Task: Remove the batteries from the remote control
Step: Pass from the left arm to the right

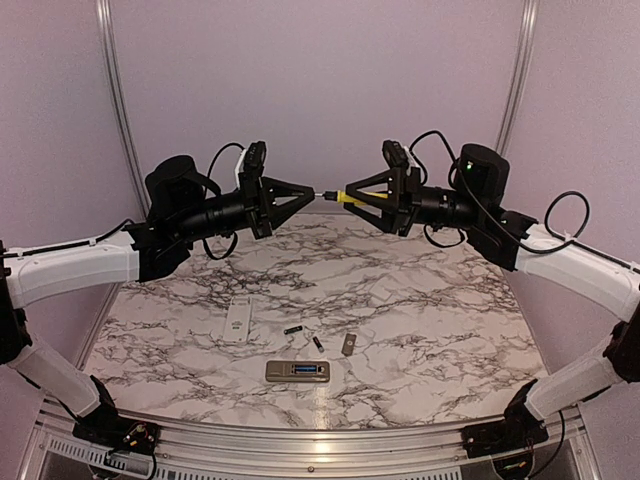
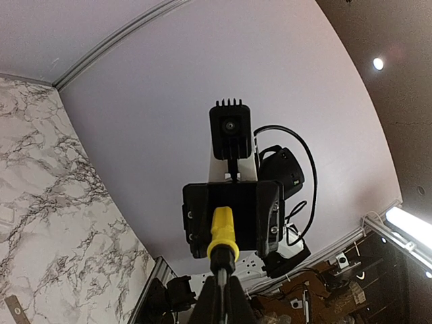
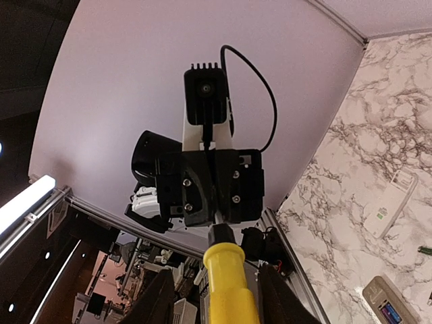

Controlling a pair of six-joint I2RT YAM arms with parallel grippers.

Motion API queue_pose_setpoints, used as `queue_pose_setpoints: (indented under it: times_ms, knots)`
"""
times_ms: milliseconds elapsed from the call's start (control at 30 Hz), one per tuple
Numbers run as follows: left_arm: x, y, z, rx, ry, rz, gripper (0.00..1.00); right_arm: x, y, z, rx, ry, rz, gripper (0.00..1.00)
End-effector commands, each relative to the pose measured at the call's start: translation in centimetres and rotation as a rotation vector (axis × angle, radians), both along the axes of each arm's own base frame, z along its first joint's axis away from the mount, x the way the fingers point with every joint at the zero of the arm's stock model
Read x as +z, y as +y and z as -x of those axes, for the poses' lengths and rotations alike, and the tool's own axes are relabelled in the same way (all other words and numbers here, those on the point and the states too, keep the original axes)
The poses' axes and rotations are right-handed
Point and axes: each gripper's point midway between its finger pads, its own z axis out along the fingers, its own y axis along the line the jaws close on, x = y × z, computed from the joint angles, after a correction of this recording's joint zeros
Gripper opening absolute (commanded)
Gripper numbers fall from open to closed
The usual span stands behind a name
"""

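The grey remote (image 1: 297, 372) lies near the table's front edge, its open compartment showing something blue; it also shows in the right wrist view (image 3: 387, 308). Two loose dark batteries (image 1: 293, 329) (image 1: 318, 343) lie just behind it. Both arms are raised high above the table, tips facing each other. My left gripper (image 1: 313, 194) (image 2: 223, 297) is shut on the metal shaft of a yellow-handled screwdriver (image 1: 342, 196). My right gripper (image 1: 350, 197) (image 3: 216, 280) is open, its fingers either side of the yellow handle (image 3: 229, 283) with gaps showing.
A small flat grey cover plate (image 1: 348, 345) lies right of the batteries. A slim white device (image 1: 238, 320) (image 3: 391, 202) lies to the left. The marble table (image 1: 450, 310) is ringed by a metal rail and lilac walls.
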Motion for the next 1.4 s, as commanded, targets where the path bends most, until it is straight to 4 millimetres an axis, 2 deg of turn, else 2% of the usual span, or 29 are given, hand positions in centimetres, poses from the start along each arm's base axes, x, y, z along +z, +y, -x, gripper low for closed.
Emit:
queue_pose_setpoints:
  times_ms: [0, 500, 800, 1167, 1267, 1367]
  knots:
    - [1.3, -0.1, 0.7, -0.024, -0.041, 0.016, 0.00, 1.3, 0.2, 0.1, -0.004, -0.023, -0.012, 0.38]
    - [0.7, 0.1, 1.3, -0.032, -0.046, -0.005, 0.00, 0.9, 1.1, 0.7, 0.030, -0.014, 0.000, 0.21]
    - [-0.5, 0.7, 1.7, -0.022, -0.044, -0.046, 0.01, -0.6, 1.4, 1.0, 0.039, -0.002, 0.037, 0.00]
    - [-2.4, 2.3, 2.1, 0.034, -0.084, -0.196, 0.42, -2.0, 1.5, 0.8, 0.023, -0.026, 0.129, 0.00]
    - [-3.8, 3.0, 2.2, 0.051, -0.084, -0.269, 0.50, -3.1, 1.2, 0.8, 0.015, -0.006, 0.178, 0.00]
    - [-5.8, 3.9, 2.2, 0.078, -0.093, -0.359, 0.67, -3.9, 0.9, 0.9, 0.005, -0.007, 0.217, 0.00]
